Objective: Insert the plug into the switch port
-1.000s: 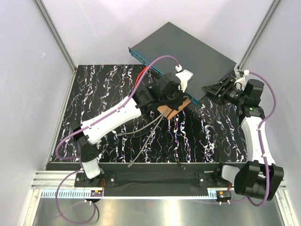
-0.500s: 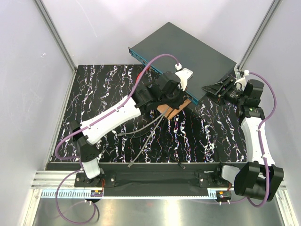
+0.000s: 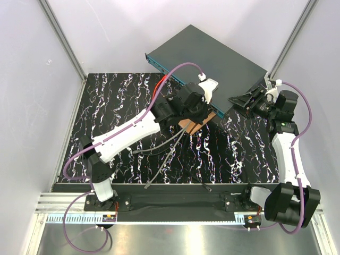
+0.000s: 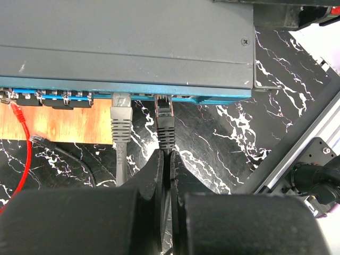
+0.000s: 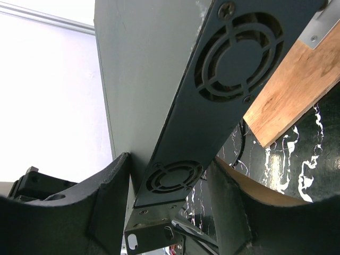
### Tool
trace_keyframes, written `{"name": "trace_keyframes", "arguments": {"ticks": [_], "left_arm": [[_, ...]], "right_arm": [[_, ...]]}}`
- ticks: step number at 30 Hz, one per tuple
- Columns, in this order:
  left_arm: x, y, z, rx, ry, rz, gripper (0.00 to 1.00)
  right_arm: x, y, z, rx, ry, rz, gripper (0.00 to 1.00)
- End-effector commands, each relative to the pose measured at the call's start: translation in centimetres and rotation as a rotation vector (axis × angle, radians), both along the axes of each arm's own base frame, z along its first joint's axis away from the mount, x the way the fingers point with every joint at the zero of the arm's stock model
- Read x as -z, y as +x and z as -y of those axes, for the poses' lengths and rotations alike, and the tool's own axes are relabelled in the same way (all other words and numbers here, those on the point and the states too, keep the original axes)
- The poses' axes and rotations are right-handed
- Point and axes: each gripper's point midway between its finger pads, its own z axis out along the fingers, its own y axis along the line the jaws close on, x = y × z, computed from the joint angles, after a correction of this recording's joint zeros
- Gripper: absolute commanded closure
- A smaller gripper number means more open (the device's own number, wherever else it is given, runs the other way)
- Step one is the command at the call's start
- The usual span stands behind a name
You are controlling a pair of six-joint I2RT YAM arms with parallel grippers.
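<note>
Nearer the switch (image 4: 127, 42) than a second ago, the left gripper (image 4: 166, 159) is clamped just behind the boot of the light, stiff plug (image 4: 164, 114), its fragile nose at the switch's port row, while the right gripper (image 5: 169, 175) clamps the heavy switch's fan end.

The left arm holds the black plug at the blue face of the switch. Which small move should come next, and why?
Probably ease the black plug straight forward. The left gripper is shut on its cable, and the plug's tip sits at a socket mouth of the switch beside the grey plug, yet its clear head shows outside. The right gripper clamps the switch's end.
</note>
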Motion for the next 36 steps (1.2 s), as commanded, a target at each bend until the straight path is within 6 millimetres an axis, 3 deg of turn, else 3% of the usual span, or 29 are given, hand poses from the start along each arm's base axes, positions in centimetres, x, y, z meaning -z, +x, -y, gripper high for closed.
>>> {"name": "trace_keyframes", "arguments": {"ticks": [1,7,17,22,23,24,28,33,36], "left_arm": [[-3.8,2.7,2.3,-0.037,-0.155,0.116,1.0],[-5.3,4.0,3.0,-0.052,-0.2,0.15,1.0],[-6.3,5.3,4.5,-0.049,-0.227,0.192,1.0],[-4.8,4.3,4.0,-0.009,-0.181,0.166,1.0],[-4.8,3.7,3.5,0.006,-0.18,0.156,0.96],[-3.1,3.2,3.1,0.015,-0.149,0.131,0.9],[-0.9,1.1,1.0,0.053,-0.091,0.075,0.61],[-3.8,-1.7,-1.7,0.153,-0.138,0.087,0.47],[-6.5,-4.7,-3.5,0.29,-0.188,0.098,0.34]], "right_arm": [[-1.5,0.0,-0.2,-0.017,-0.039,0.103,1.0],[-1.5,-0.5,-0.6,-0.036,-0.02,0.116,1.0],[-1.0,-0.8,-0.7,-0.04,-0.016,0.11,1.0],[-1.1,-0.4,-0.4,-0.029,-0.036,0.102,1.0],[-1.2,-0.3,-0.4,-0.027,-0.039,0.103,1.0],[-1.5,-0.1,-0.3,-0.022,-0.046,0.11,1.0],[-1.6,0.4,-0.1,-0.016,-0.052,0.105,1.0],[-1.7,0.6,0.1,-0.01,-0.077,0.101,0.99],[-1.8,0.6,0.1,-0.018,-0.088,0.108,0.93]]}}
